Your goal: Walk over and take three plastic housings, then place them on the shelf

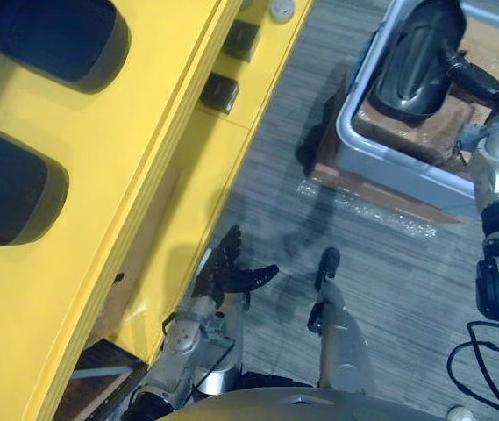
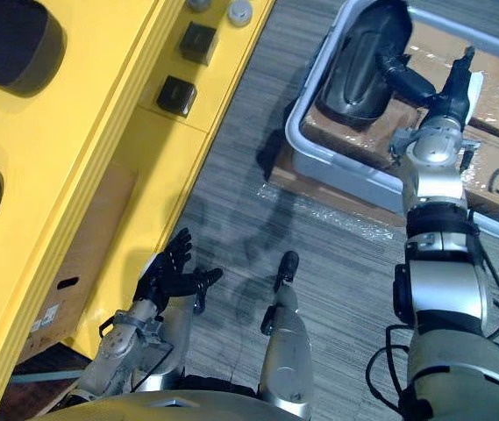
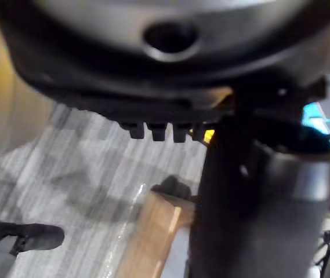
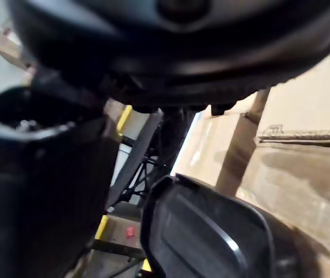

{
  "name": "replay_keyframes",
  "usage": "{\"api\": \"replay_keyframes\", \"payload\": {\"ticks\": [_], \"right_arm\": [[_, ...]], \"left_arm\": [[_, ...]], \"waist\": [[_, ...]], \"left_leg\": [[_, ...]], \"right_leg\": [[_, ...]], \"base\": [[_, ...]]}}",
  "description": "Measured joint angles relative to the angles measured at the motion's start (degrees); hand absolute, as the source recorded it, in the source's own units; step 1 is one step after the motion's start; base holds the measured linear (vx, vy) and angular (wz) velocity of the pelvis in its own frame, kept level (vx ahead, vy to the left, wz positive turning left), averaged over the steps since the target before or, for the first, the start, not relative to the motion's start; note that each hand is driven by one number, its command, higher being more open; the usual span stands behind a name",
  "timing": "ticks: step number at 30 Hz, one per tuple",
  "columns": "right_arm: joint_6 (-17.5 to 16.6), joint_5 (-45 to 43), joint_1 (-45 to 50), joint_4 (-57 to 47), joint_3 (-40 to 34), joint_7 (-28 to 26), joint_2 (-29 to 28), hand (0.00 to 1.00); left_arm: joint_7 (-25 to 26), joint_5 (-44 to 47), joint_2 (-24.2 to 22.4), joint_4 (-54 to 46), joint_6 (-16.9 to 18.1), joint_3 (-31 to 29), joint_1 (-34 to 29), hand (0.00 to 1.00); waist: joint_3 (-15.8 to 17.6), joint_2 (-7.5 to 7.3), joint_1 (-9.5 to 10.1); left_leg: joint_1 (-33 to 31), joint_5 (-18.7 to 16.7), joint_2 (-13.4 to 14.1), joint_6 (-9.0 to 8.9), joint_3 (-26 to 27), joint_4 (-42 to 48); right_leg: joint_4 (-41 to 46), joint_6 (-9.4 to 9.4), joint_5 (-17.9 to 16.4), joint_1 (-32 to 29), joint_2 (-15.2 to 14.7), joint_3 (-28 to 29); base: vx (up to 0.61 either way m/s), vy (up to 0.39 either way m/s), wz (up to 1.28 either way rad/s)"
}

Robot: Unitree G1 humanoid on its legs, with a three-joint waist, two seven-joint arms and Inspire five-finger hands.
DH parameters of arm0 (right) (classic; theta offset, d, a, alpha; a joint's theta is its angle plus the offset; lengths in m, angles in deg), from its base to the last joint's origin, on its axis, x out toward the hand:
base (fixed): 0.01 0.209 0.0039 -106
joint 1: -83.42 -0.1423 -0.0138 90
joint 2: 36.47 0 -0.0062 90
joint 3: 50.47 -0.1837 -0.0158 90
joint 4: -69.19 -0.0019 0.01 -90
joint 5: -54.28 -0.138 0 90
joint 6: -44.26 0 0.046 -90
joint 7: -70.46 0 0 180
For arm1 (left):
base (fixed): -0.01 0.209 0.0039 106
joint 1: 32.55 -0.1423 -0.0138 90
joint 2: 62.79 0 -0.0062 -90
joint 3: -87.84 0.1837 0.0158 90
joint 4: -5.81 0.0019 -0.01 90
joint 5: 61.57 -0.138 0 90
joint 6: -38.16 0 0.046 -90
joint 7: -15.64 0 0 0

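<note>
Right hand (image 2: 453,88) reaches the black housing (image 2: 359,66) in the grey bin (image 2: 337,171), grip impossible to tell; left hand (image 1: 227,274) hangs slack-fingered beside the yellow shelf (image 1: 117,158) bearing 2 housings (image 1: 52,35).

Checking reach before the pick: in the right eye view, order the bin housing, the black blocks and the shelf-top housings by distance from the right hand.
From the right hand:
1. Bin housing, in the grey bin, right by the hand.
2. Black blocks, on the yellow shelf's lower ledge, well to the left.
3. Shelf-top housings, far left.
</note>
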Motion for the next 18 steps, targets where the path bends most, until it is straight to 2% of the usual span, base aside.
{"api": "replay_keyframes", "payload": {"ticks": [4,9,11,14,15,18], "right_arm": [[3.4,-0.5,-3.6,3.9,1.3,0.4,2.3,1.0],[7.0,-1.0,-7.4,5.7,1.3,5.5,3.7,1.0],[9.2,-1.2,-8.1,5.7,1.3,8.1,4.8,1.0],[12.2,-3.3,-8.1,6.0,1.4,9.1,4.8,1.0],[13.5,-3.3,-8.1,6.0,1.4,9.1,4.8,0.0],[16.4,-2.8,-8.2,5.9,2.1,8.4,4.9,0.0]], "left_arm": [[1.3,0.6,-1.2,2.0,1.3,0.1,0.7,1.0],[2.5,2.8,-3.2,4.4,3.3,1.8,1.6,1.0],[2.7,3.1,-4.3,4.8,3.5,2.5,1.8,1.0],[3.4,3.6,-5.2,4.8,3.8,3.0,1.8,1.0],[3.5,5.0,-5.4,4.8,4.5,3.4,1.8,1.0],[3.7,5.6,-5.4,4.7,5.0,3.5,1.8,1.0]], "waist": [[0.4,0.82,1.45],[1.0,2.2,2.22],[1.2,2.6,3.16],[1.4,3.05,3.26],[1.4,3.05,3.2],[1.4,3.05,3.33]], "left_leg": [[-1.8,0.2,0.0,0.13,-0.3,0.4],[-3.3,0.3,-0.2,0.3,-0.6,0.7],[-4.3,0.7,-0.4,0.36,-0.5,0.6],[-4.4,0.9,-0.6,0.36,-0.9,0.6],[-4.7,1.0,-0.8,0.47,-0.9,0.6],[-5.2,1.1,-0.9,0.51,-1.1,1.1]], "right_leg": [[1.1,0.0,0.0,-2.1,-0.3,-1.6],[2.5,-0.25,-0.2,-4.0,-0.8,-3.1],[4.1,-0.67,-0.6,-5.8,-1.3,-3.7],[6.1,-1.18,-1.5,-6.7,-1.9,-4.8],[7.4,-1.1,-2.2,-7.4,-2.3,-5.0],[10.0,-1.36,-3.8,-8.8,-3.0,-5.4]], "base": [[-0.09,0.069,0.01],[-0.07,0.063,0.0],[-0.08,0.047,0.01],[-0.07,0.039,0.06],[-0.09,0.041,0.05],[-0.1,0.03,0.04]]}}
